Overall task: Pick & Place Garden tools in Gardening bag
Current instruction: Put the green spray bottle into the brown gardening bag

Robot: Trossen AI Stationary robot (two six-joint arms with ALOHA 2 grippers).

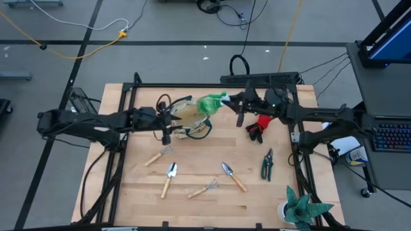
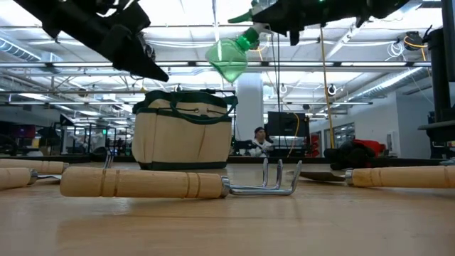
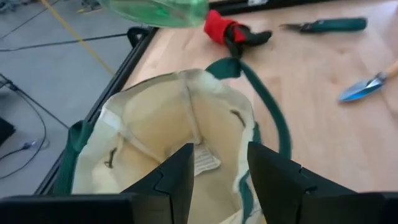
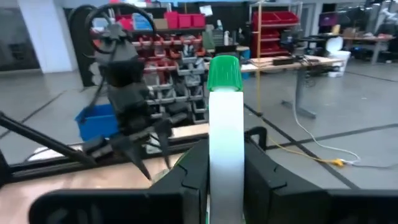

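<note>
In the low view, nearest to the camera, a hand rake (image 2: 178, 183) lies across the lower middle of the frame, and more wooden handles rest at the left and right edges; all these tools are not yet packed. Behind them, left of centre, stands the gardening bag (image 2: 183, 129), upright with its mouth open. I carry the spray bottle (image 2: 231, 57) in my right gripper (image 4: 225, 163), whose fingers press on both sides of the bottle's white neck, so it is closed on it. The bottle hangs in the air at the upper middle of the frame, above the right side of the bag's rim. In the high view it overlaps the right part of the bag. My left gripper (image 3: 219, 171) is open, holding nothing, and points down into the bag's mouth. I think I should move the bottle a little more over the middle of the opening, then lower it inside before I release it. The risk, in my judgement, is that the bottle strikes the left fingers or catches the green loop handle (image 3: 264, 106).
</note>
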